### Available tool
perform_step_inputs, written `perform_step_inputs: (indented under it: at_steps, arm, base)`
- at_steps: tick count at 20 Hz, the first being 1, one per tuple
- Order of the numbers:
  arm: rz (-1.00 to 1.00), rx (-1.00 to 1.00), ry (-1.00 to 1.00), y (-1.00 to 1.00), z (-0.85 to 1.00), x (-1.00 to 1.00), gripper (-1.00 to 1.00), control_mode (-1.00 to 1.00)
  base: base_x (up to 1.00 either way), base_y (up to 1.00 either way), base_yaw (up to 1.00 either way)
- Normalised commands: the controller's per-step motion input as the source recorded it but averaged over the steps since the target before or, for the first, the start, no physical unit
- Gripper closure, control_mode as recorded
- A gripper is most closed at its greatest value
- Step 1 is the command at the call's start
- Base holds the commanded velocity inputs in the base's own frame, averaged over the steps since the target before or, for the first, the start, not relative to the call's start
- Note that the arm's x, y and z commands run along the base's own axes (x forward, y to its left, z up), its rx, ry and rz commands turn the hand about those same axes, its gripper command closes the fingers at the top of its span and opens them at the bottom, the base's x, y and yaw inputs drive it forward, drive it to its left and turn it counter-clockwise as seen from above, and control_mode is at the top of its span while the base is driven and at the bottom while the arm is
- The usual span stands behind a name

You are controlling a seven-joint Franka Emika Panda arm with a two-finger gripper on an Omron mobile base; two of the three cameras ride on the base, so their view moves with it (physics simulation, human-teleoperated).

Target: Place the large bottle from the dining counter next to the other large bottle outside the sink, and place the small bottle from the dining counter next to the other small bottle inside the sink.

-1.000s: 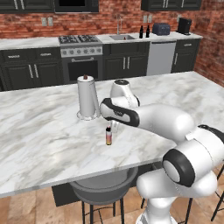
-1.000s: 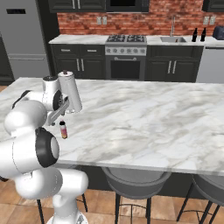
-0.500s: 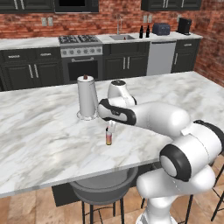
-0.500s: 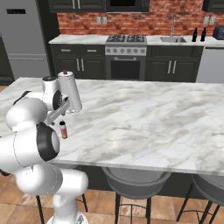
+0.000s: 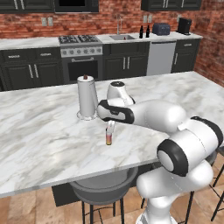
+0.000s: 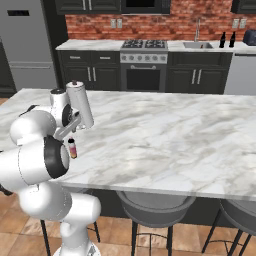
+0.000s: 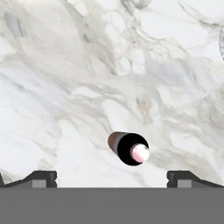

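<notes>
1. The bar stools [image 5: 103,192] stand nearest the cameras, tucked under the front edge of the marble surface [image 5: 39,135].
2. The small bottle [image 5: 108,138] stands upright on the surface, not far from its front edge. It has a reddish body and a pale cap. In the right base view the small bottle [image 6: 72,148] shows just beside the arm's dark joint.
3. The claw [image 5: 110,127] hangs directly above that bottle, pointing straight down, close over its cap. From these two views I cannot tell whether it touches the bottle.
4. In the hand view the small bottle [image 7: 128,148] is seen from above, with its pale cap and dark shoulder between the two finger tips [image 7: 40,178]. The tips stand wide apart, with clear marble between each tip and the bottle, so nothing is clamped.
5. Just behind the small bottle, the tall white paper towel roll stands upright on the surface, on a round base, with a small dark-red tip on top. In the right base view the paper towel roll is partly behind the arm's wrist.
6. Across the aisle, the back counter [image 5: 26,43] carries a stove [image 5: 81,39] and a sink [image 5: 122,37] with a faucet.
7. Two dark bottles [image 5: 144,32] stand upright just right of the sink, on the counter outside the basin, close to each other.
8. A toaster [image 5: 161,29] sits further right.
</notes>
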Motion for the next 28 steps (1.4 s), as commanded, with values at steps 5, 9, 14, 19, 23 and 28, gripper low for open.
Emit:
perform_step_inputs:
  at_steps: [5,9,14,19,23,28]
  arm:
    - [0.0,0.0,0.0,0.0,-0.13,0.12,-1.0,-1.0]
    - [0.0,0.0,0.0,0.0,-0.15,0.11,-1.0,-1.0]
    - [0.0,0.0,0.0,0.0,-0.13,0.1,-1.0,-1.0]
    - [0.0,0.0,0.01,0.01,-0.11,0.08,-1.0,-1.0]
    - [0.0,0.0,0.02,0.0,-0.08,0.07,-1.0,-1.0]
    - [0.0,0.0,0.01,0.01,-0.07,0.05,-1.0,-1.0]
  base:
    - [0.0,0.0,0.0]
    - [0.0,0.0,0.0]
    - [0.0,0.0,0.0]
    - [0.0,0.0,0.0]
    - [0.0,0.0,0.0]
    - [0.0,0.0,0.0]
